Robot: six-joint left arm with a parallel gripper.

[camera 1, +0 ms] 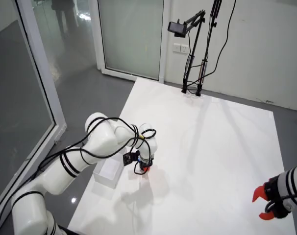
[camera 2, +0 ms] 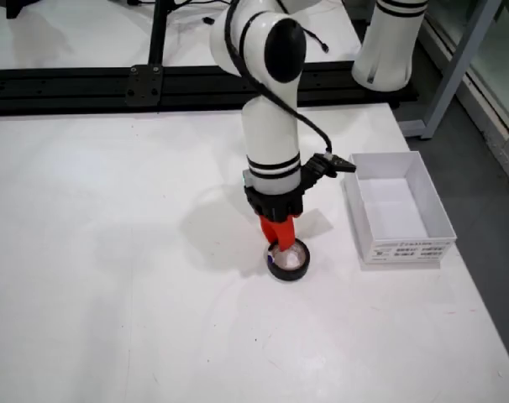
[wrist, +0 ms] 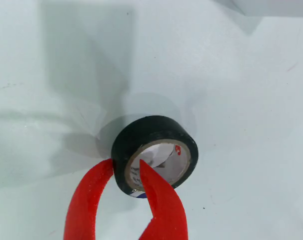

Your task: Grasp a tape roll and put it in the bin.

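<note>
In the view that rides on the gripper, the red gripper point(wrist: 126, 167) straddles the black tape roll's point(wrist: 154, 152) wall, narrowly parted, while the side view shows the arm point(camera 2: 271, 126) upright over it, left of the white bin point(camera 2: 397, 210).

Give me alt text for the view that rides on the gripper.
Two red fingers of the end effector straddle the wall of a black tape roll lying flat on a white table, one finger outside, one inside the core.
</note>
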